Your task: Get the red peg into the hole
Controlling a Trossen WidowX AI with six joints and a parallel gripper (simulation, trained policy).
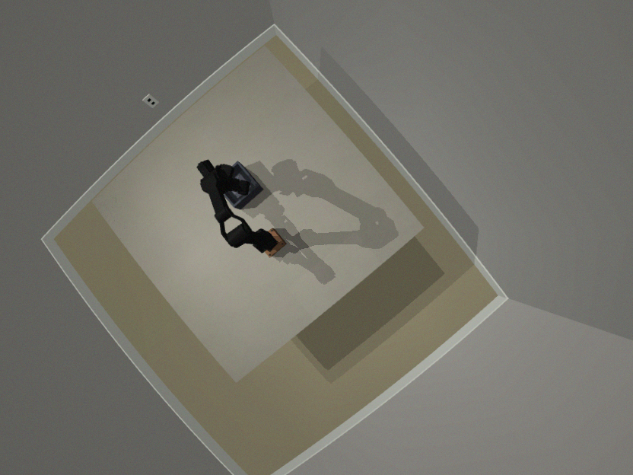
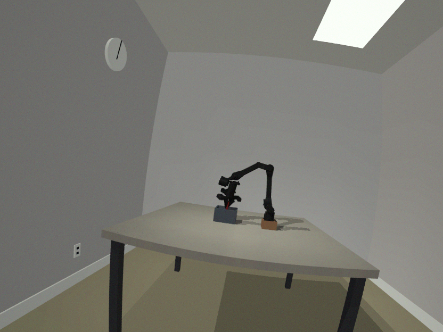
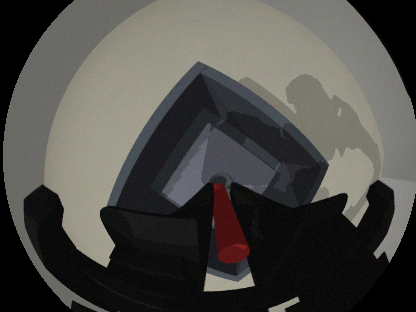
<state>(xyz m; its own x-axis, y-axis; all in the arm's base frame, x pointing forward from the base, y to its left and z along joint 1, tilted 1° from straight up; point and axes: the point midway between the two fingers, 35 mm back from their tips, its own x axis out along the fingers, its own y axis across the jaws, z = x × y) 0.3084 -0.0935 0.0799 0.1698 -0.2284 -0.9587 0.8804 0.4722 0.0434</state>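
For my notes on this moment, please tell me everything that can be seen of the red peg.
The red peg is a plain, slim rod, round in section, with a flat end and a smooth, matt look. It is gripped between the black jaws, tilted in the exterior view, at the open top of the blue-grey box. It is not in the hole. Its material and lower tip cannot be told.
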